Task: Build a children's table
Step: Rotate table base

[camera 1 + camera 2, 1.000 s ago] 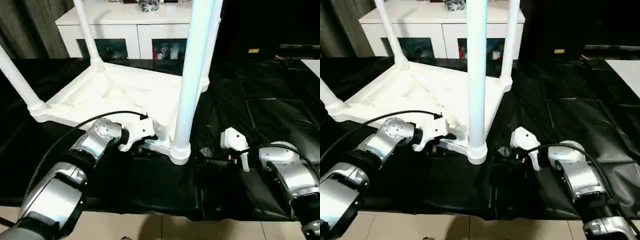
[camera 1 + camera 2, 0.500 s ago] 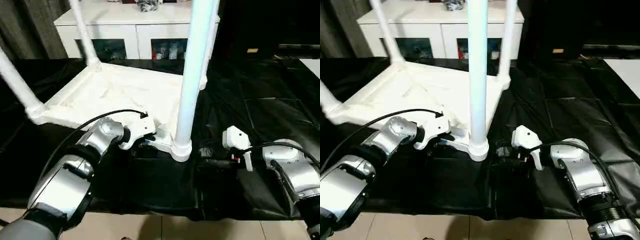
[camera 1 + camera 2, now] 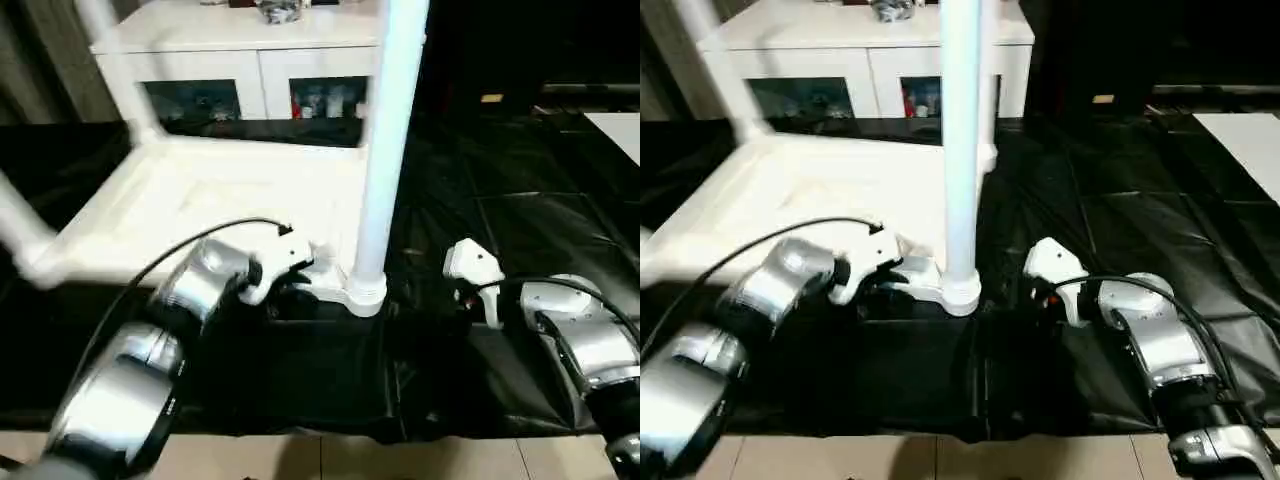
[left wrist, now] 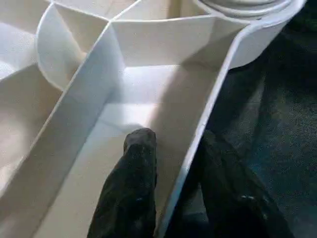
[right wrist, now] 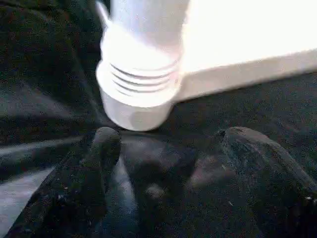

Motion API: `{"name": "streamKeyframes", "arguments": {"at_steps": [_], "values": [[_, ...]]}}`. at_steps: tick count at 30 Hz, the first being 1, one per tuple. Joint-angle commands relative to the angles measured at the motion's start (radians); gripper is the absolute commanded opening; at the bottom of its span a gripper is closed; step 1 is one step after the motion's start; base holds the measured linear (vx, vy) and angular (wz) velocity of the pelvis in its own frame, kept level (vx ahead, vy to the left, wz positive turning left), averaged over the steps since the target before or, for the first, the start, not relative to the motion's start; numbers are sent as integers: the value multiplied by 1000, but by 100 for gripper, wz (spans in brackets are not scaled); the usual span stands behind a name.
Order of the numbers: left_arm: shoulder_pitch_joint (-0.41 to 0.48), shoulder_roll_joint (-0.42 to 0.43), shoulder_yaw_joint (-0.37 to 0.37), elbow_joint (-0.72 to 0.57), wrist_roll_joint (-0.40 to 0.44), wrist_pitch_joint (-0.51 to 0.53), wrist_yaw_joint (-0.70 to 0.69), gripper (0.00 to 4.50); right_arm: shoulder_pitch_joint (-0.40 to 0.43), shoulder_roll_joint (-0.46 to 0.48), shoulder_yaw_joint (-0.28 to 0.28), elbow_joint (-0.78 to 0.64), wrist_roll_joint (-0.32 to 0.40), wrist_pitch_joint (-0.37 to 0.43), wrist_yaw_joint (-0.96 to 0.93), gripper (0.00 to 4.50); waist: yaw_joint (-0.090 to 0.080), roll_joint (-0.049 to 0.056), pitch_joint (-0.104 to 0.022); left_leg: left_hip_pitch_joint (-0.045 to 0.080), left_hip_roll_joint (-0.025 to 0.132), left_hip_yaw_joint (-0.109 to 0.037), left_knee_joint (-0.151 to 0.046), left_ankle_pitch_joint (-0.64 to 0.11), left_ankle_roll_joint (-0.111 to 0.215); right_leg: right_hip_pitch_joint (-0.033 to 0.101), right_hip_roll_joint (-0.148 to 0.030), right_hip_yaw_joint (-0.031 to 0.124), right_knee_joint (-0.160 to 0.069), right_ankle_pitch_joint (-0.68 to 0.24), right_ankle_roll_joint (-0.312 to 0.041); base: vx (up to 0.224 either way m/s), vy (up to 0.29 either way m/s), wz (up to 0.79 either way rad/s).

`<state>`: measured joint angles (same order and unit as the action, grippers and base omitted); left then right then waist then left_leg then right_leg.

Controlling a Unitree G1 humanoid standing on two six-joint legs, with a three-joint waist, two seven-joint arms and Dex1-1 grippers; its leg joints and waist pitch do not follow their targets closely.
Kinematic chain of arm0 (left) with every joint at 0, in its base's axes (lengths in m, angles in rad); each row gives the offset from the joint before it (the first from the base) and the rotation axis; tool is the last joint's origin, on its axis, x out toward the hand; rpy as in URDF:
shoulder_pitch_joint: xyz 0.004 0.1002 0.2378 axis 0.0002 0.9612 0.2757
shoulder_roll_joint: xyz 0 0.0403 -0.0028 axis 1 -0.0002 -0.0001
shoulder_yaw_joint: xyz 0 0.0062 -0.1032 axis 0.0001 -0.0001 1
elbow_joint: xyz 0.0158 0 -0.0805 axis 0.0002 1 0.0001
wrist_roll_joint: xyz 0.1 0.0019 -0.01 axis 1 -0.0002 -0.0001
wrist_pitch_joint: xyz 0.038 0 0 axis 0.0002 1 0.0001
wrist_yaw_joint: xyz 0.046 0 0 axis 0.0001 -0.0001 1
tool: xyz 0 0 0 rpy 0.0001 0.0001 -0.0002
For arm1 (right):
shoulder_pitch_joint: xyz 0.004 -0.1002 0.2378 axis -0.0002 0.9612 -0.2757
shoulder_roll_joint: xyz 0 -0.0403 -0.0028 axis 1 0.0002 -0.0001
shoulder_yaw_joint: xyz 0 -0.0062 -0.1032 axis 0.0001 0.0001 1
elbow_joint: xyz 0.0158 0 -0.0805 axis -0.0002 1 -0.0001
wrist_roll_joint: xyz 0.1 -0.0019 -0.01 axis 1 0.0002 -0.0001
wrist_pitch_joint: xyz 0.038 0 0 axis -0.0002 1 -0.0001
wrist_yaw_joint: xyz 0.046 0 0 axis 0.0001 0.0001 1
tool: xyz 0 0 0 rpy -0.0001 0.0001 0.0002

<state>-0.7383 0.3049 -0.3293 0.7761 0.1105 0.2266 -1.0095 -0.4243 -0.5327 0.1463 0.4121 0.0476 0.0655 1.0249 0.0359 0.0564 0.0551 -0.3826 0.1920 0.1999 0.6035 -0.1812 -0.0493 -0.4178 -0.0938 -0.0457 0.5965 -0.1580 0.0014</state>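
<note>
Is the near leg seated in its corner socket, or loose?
Seated, apparently: the near leg stands upright in the corner socket of the upside-down table top, ungripped.

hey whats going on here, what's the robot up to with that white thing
The robot is putting together a white children's table, which lies upside down on black sheeting with its legs pointing up. The left gripper is shut on the table's rim, one finger inside the edge wall and one outside, close to the near corner socket. A leg stands upright in that socket. The right gripper is open and empty, moving low over the sheeting just to the right of the socket. A white cabinet stands behind.
</note>
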Motion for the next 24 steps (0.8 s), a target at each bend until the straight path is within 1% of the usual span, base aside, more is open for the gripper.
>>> {"name": "streamKeyframes", "arguments": {"at_steps": [1, 2, 3, 4, 5, 6, 7, 8, 9, 10, 12, 13, 14, 15, 16, 17, 18, 19, 20, 21, 24], "values": [[98, 15, 22, -88, -23, 91, 47, 110, -13, 10, -12, 15, -2, 3, -27, 381, 9, -28, -69, 8, 33, -19, -73, -236, 90, 59, -47, 22, -70, -260, -266, 0, 0, 0], [109, 14, 25, -110, -28, 97, 47, 105, -14, 11, -11, 19, -1, 2, -30, 381, 9, -26, -68, 7, 33, -20, -74, -237, 91, 59, -48, 22, -70, -272, -262, 0, 0, 0], [116, 14, 27, -123, -31, 101, 47, 101, -14, 12, -10, 21, -1, 1, -32, 381, 9, -23, -69, 12, 32, -18, -72, -243, 90, 53, -46, 23, -75, -292, -256, 0, 0, 0], [131, 13, 28, -149, -36, 77, 44, 95, -13, 15, -8, 24, -2, -1, -37, 381, 9, -30, -69, 12, 31, -16, -72, -244, 91, 52, -44, 23, -76, -299, -253, 0, 0, 0], [150, 14, 31, -191, -42, 91, 43, 92, -14, 20, -4, 30, -5, -3, -41, 381, 10, -30, -70, 12, 32, -17, -72, -238, 91, 52, -44, 24, -74, -289, -251, 0, 0, 0], [165, 19, 28, -221, -31, 83, 52, 92, -14, 25, 0, 35, -9, -5, -46, 381, 10, -27, -69, 9, 33, -19, -74, -234, 91, 52, -44, 23, -72, -286, -247, 0, 0, 0], [179, 21, 27, -250, -34, 71, 49, 88, -15, 30, 3, 40, -11, -6, -50, 381, 9, -31, -69, 10, 32, -17, -73, -236, 93, 51, -42, 23, -73, -286, -241, 0, 0, 0], [196, 24, 29, -287, -40, 80, 45, 86, -17, 36, 6, 43, -11, -4, -52, 381, 10, -28, -70, 11, 33, -19, -73, -233, 92, 52, -45, 24, -70, -279, -243, 0, 0, 0], [205, 25, 30, -310, -43, 92, 43, 86, -17, 39, 6, 45, -11, -3, -53, 381, 8, -24, -70, 8, 34, -19, -74, -224, 93, 52, -44, 24, -69, -267, -244, 0, 0, 0], [216, 30, 32, -346, -44, 123, 41, 85, -14, 43, 8, 38, -8, 3, -50, 381, 8, -24, -71, 10, 34, -18, -73, -223, 94, 51, -43, 24, -69, -260, -246, 0, 0, 0], [234, 36, 36, -419, -28, 230, 70, 84, -9, 45, 11, 26, -1, 18, -45, 381, 9, -21, -71, 12, 35, -17, -73, -215, 94, 51, -42, 25, -66, -231, -258, 0, 0, 0], [234, 36, 36, -419, -28, 230, 70, 83, -9, 45, 11, 26, -1, 18, -45, 381, 8, -22, -71, 10, 33, -17, -73, -208, 95, 53, -42, 24, -66, -227, -260, 0, 0, 0], [243, 26, 48, -472, -29, 319, 104, 83, -5, 45, 13, 27, -1, 16, -46, 381, 7, -23, -71, 10, 33, -16, -72, -205, 94, 53, -41, 24, -64, -218, -261, 0, 0, 0], [246, 22, 51, -488, -29, 349, 114, 83, -4, 45, 14, 28, -1, 15, -47, 381, 7, -23, -72, 11, 35, -17, -73, -200, 93, 55, -42, 25, -61, -207, -266, 0, 0, 0], [248, 15, 56, -508, -31, 391, 129, 83, -3, 45, 14, 30, -2, 13, -48, 381, 8, -23, -70, 10, 33, -17, -72, -200, 97, 53, -42, 25, -65, -213, -266, 0, 0, 0], [253, 12, 51, -529, -18, 427, 146, 82, -1, 45, 15, 34, -6, 9, -50, 381, 7, -25, -70, 9, 32, -16, -71, -197, 98, 55, -42, 24, -65, -218, -265, 0, 0, 0], [255, 5, 49, -542, -5, 461, 167, 82, 0, 45, 16, 37, -9, 6, -51, 381, 7, -21, -70, 9, 31, -17, -71, -200, 98, 55, -42, 24, -65, -223, -265, 0, 0, 0], [257, 3, 48, -546, -1, 470, 172, 81, 0, 45, 16, 38, -9, 6, -51, 381, 6, -24, -68, 9, 29, -16, -70, -208, 99, 54, -42, 23, -71, -248, -258, 0, 0, 0], [258, -6, 50, -553, 8, 488, 193, 81, 0, 45, 16, 38, -12, 5, -51, 381, 5, -24, -68, 8, 29, -16, -70, -211, 97, 55, -41, 23, -70, -255, -255, 0, 0, 0], [254, -17, 52, -551, 16, 502, 215, 81, 0, 45, 16, 38, -13, 5, -52, 381, 6, -19, -67, 10, 29, -17, -71, -225, 93, 52, -40, 22, -74, -276, -249, 0, 0, 0], [251, -44, 64, -554, 6, 468, 252, 80, -1, 44, 16, 37, -13, 3, -57, 381, 6, -20, -68, 10, 27, -18, -70, -238, 88, 52, -38, 21, -78, -291, -235, 0, 0, 0]]}}
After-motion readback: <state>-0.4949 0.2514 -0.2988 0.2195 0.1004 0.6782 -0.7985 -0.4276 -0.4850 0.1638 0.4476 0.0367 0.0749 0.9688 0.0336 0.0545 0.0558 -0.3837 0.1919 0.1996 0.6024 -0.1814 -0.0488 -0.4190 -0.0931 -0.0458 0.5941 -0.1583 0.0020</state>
